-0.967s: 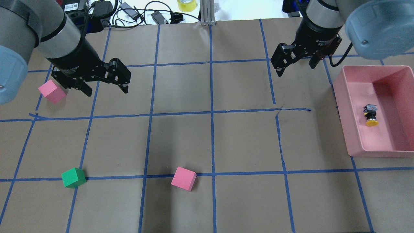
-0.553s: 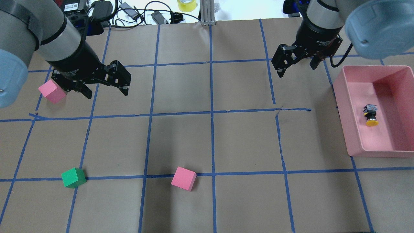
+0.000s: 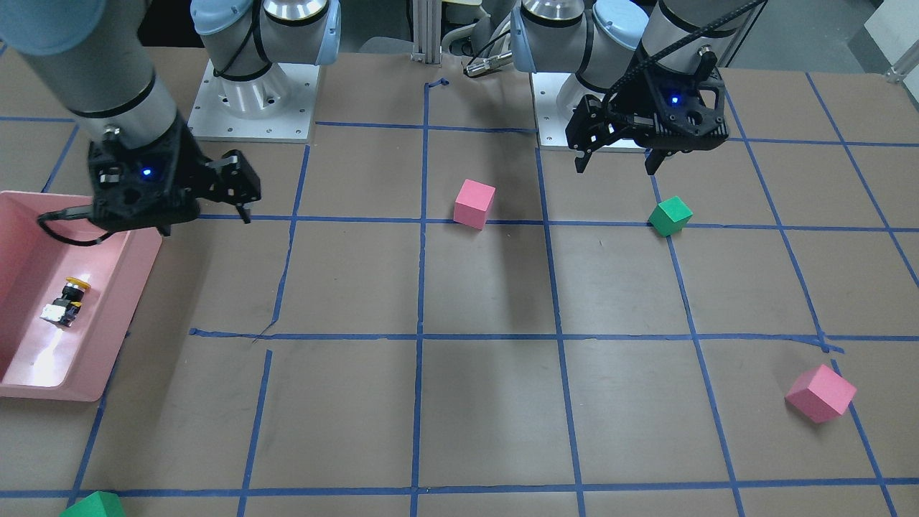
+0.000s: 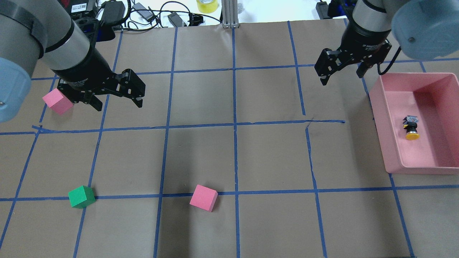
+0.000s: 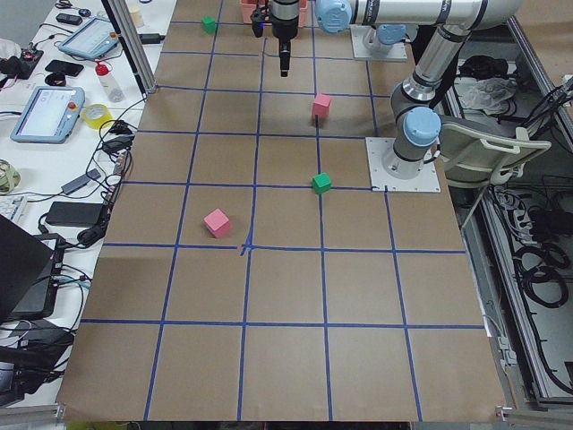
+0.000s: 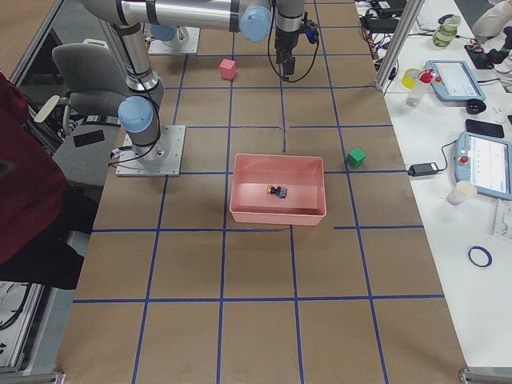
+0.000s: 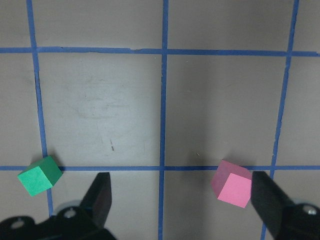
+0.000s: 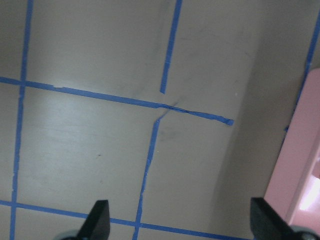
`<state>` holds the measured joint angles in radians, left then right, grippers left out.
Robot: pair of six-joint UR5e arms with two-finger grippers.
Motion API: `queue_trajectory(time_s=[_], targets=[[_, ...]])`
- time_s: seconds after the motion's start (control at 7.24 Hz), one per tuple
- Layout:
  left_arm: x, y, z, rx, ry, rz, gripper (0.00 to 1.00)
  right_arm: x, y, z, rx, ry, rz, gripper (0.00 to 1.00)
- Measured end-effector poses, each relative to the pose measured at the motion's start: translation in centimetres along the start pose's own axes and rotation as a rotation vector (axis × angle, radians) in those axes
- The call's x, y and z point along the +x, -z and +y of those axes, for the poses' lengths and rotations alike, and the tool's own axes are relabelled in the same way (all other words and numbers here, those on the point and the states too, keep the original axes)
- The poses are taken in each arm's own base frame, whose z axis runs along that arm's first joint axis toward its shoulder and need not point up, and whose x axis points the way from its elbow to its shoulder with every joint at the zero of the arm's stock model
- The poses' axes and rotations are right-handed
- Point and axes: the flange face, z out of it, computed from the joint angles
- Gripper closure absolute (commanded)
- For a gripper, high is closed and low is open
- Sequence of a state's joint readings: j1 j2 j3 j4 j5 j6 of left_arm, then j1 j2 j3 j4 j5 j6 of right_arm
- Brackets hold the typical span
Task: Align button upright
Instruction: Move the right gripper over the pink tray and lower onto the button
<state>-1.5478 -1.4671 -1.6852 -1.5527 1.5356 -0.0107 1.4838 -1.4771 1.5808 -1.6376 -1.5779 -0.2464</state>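
Note:
The button [image 4: 411, 128] lies on its side inside the pink bin [image 4: 381, 118], yellow cap toward the near rim, whitish base away from it. It also shows in the front view [image 3: 64, 301] and in the right side view [image 6: 278, 192]. My right gripper [image 4: 341, 77] is open and empty above the table, just left of the bin's far corner. In its wrist view [image 8: 182, 222] only the bin's edge [image 8: 300, 165] shows, not the button. My left gripper [image 4: 118, 105] is open and empty at the far left, next to a pink cube [image 4: 57, 101].
A green cube [image 4: 81, 196] and a second pink cube [image 4: 203, 197] sit on the near part of the table; both show in the left wrist view, green [image 7: 40, 175] and pink [image 7: 231, 183]. Another green cube [image 3: 93, 506] lies beyond the bin. Cables and tape lie past the far edge.
My right gripper has moved right, closer to the pink bin, still open. The left gripper has barely shifted. The button has not moved.

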Motion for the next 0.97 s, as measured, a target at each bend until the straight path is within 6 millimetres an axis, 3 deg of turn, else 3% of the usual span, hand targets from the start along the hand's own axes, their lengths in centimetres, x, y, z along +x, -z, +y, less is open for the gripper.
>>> queue_trajectory(time_s=[0.41, 0.55, 0.97], targets=[[0.0, 0.0, 0.0, -0.001, 0.0, 0.0, 0.0, 12.8, -4.7, -0.6, -0.043, -0.057, -0.012, 0.0], [0.0, 0.0, 0.0, 0.0, 0.0, 0.0, 0.0, 16.0, -6.6, -0.9, -0.036, -0.075, 0.001, 0.0], [0.0, 0.0, 0.1, -0.002, 0.0, -0.001, 0.0, 22.4, -12.3, 0.0, -0.004, -0.077, 0.053, 0.0]])
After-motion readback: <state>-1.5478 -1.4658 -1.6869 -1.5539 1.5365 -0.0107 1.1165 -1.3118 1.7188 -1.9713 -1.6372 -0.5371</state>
